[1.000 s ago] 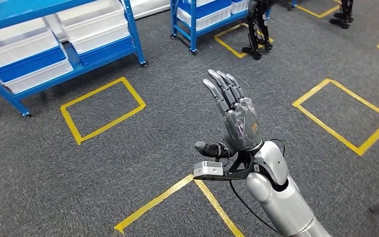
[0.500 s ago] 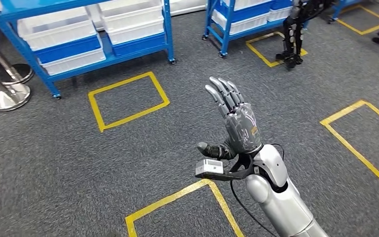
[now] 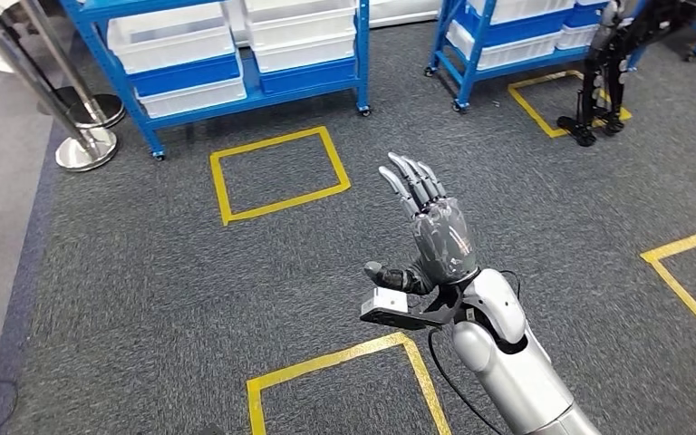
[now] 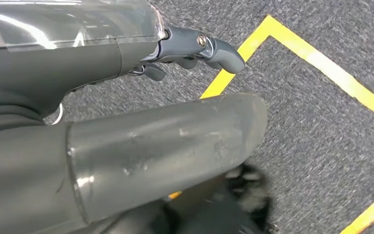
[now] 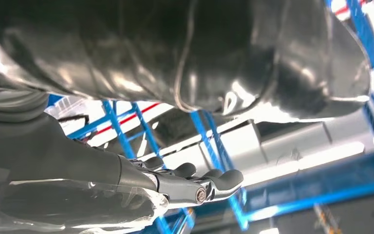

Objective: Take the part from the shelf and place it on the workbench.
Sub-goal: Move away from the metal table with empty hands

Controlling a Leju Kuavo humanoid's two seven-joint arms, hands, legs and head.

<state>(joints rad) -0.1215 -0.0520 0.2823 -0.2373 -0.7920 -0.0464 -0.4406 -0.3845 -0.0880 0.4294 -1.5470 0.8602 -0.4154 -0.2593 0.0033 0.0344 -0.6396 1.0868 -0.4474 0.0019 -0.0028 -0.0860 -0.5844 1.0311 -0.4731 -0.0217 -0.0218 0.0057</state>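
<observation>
Shifting rightward across the head view since a second ago are the shelves and floor markings; the robot is turning, the things themselves are not moving. Right hand (image 3: pixel 435 227) is sinking, still raised ahead of the body, fingers (image 3: pixel 412 181) spread wide, holding nothing. Left hand (image 4: pixel 126 146) is hanging over the carpet, its fingers extended and nothing between them. No part is being carried, so the pickup is judged not yet done.

Beyond the right hand, a yellow taped square (image 3: pixel 278 172) is lying on the grey carpet in front of the blue shelf (image 3: pixel 227 68), now nearly straight ahead, stocked with white bins (image 3: pixel 177 36); which bin holds the part cannot be told. A second blue shelf (image 3: pixel 507 45) is standing to the right, with another robot's dark legs (image 3: pixel 598 86) beside it. Chrome stanchion posts (image 3: pixel 77 136) are standing left of the shelf, close to the approach line. No workbench visible.
</observation>
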